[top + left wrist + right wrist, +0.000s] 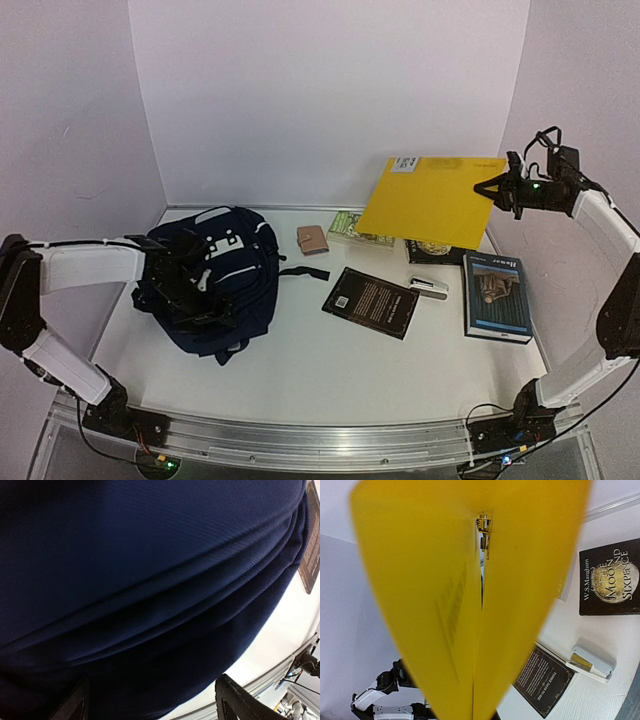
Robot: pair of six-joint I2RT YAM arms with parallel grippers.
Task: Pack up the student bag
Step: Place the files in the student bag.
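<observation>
The student bag (225,270), a navy-blue backpack with a white patch near its top, lies on the left of the table. My left gripper (195,285) moves over its front, open. In the left wrist view the bag's fabric (150,580) fills the frame, and the two fingers (240,700) stand wide apart at the bottom edge. My right gripper (497,190) is raised at the back right, shut on the edge of a yellow folder (430,200). The right wrist view shows that folder (470,605) edge-on, hiding the fingers.
A black book (372,302), a white stapler (428,285) and a blue book (497,295) lie right of centre. A pink wallet (312,238), a green item (358,230) and another black book (435,252) sit further back. White walls close in three sides.
</observation>
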